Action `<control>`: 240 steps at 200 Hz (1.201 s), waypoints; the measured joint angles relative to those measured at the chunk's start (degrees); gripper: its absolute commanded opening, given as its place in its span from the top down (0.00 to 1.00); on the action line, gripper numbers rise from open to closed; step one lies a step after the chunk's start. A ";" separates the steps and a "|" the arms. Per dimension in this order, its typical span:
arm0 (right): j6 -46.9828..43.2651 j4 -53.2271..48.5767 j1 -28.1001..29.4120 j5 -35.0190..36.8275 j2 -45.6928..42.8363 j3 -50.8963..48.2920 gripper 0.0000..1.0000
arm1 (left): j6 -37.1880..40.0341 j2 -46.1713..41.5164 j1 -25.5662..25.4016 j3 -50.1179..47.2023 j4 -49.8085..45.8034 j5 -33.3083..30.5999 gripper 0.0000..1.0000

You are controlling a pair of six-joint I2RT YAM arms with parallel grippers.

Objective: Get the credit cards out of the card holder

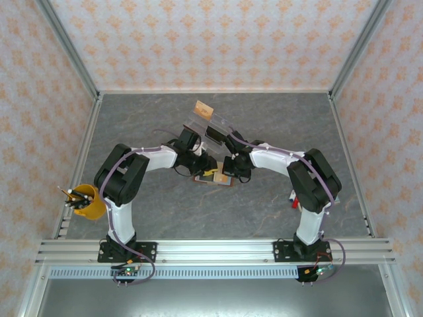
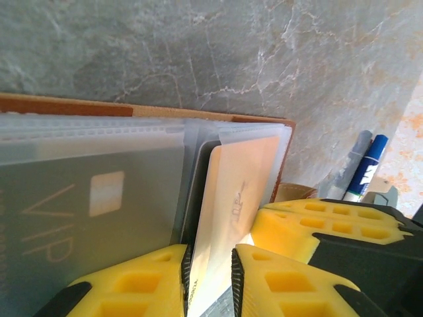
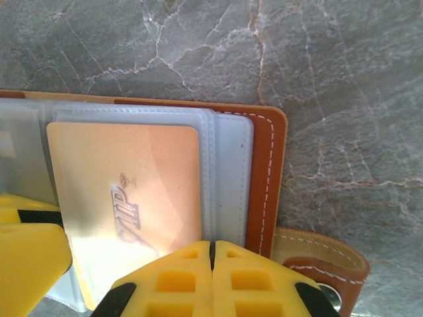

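**Two pincers crowd the open card holder**

My left gripper is pinched narrow, with the lower end of the tan-orange card between its still-parted yellow fingers. The right gripper has its fingers pressed flat together with no gap showing, at the right edge of the same clear sleeve. I cannot tell whether a plastic leaf is nipped in that seam. In the left wrist frame its yellow block sits just right of my own finger, hemming in the card's lower right corner.

The card holder lies open and flat on the table at the centre of the top frame. It is mostly hidden under both wrists, and its long axis runs roughly left to right there. In the right wrist frame its stitched brown edge runs top to bottom, as does the card's long side, and a strap tab sticks out at lower right. A dark VIP card sits in the frosted sleeve at left.

Further out, a loose tan card lies upper centre, well apart. A yellow cup of pens stands at far left, and two markers lie at the right edge.
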 measured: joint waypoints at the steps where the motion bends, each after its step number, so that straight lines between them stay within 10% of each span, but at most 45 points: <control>1: 0.00 0.00 0.00 0.00 0.00 0.02 0.97 | 0.00 0.00 0.00 0.00 0.04 0.02 0.76; 240: -0.17 -0.85 -0.57 -0.81 0.70 0.74 0.98 | 5.22 0.90 1.14 -0.02 0.94 4.92 0.93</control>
